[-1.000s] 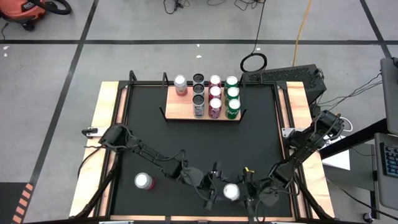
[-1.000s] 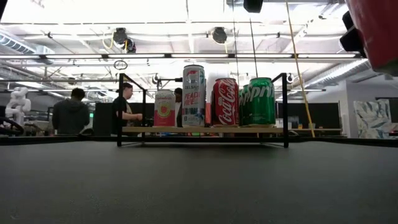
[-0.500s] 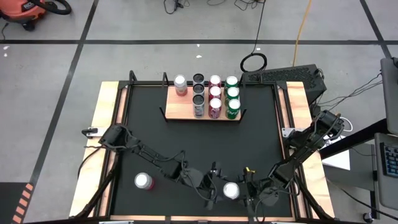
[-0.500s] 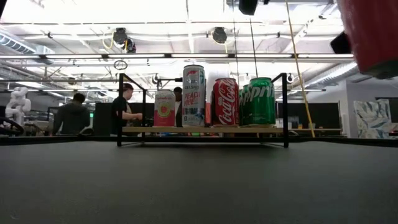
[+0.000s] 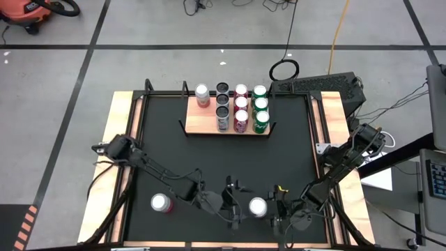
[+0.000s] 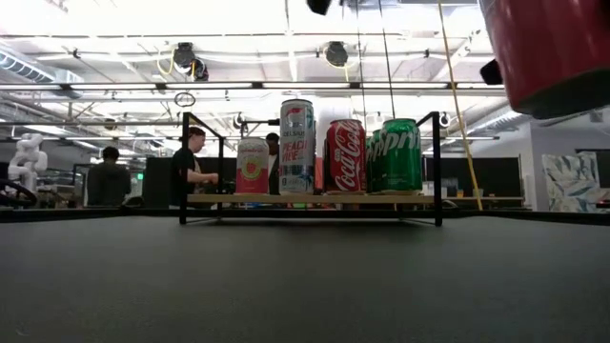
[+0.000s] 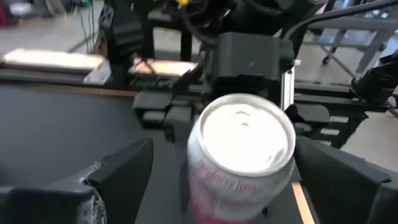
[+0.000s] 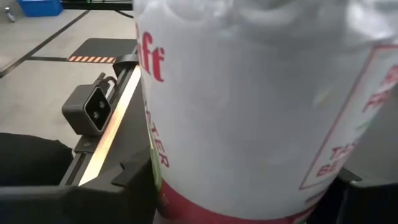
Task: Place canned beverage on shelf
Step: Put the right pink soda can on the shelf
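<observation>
The right claw point(image 5: 268, 209) grips a raspberry can point(image 5: 258, 206), lifted off the counter's near edge; the left claw point(image 5: 230, 202) stands wide beside it. Next, seemingly: the left claw taking it over from the right.

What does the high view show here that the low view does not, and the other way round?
Only the high view shows both arms near the table's front edge, the left gripper open beside a white-topped can that the right gripper holds, and a loose can on the mat farther left. It also shows the shelf's rows: one, three, three and three cans.

Only the low view shows labels on the front cans, Coca-Cola among them, people in the room behind, and the held can's red base hanging clear of the mat.

Both show the shelf, its cans upright, and the held can.
</observation>
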Robot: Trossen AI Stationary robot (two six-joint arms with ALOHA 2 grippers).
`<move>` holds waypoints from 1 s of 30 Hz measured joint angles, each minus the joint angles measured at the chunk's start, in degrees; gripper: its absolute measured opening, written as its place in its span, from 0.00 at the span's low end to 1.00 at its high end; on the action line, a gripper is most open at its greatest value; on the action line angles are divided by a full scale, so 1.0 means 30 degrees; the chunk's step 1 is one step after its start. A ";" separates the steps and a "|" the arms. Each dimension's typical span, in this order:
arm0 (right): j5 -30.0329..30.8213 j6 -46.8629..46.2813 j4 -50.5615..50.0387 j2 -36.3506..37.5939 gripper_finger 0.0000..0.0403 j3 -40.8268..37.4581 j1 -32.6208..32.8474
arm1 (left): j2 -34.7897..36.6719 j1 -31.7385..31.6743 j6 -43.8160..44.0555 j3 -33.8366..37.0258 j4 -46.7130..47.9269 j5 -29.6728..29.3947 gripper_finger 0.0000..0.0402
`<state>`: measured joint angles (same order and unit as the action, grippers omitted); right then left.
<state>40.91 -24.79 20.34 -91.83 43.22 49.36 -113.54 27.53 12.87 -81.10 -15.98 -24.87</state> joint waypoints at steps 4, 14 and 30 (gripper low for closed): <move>-0.0014 -0.0150 0.0008 0.0000 0.65 0.0000 -0.0365 | 0.0934 0.0023 0.1981 -0.0007 0.2400 0.0039 0.92; 0.0354 0.0104 0.0137 0.0007 0.66 0.0000 -0.1303 | 0.1219 -0.0309 0.2600 0.0000 0.3762 0.0300 0.92; 0.0274 0.0501 -0.0171 0.0015 0.66 0.0007 -0.2173 | 0.1204 -0.1650 0.1230 0.0000 0.3920 0.2775 0.92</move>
<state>41.74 -23.29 19.83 -91.79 43.24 42.84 -109.93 22.58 16.56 -81.10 -4.22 -16.55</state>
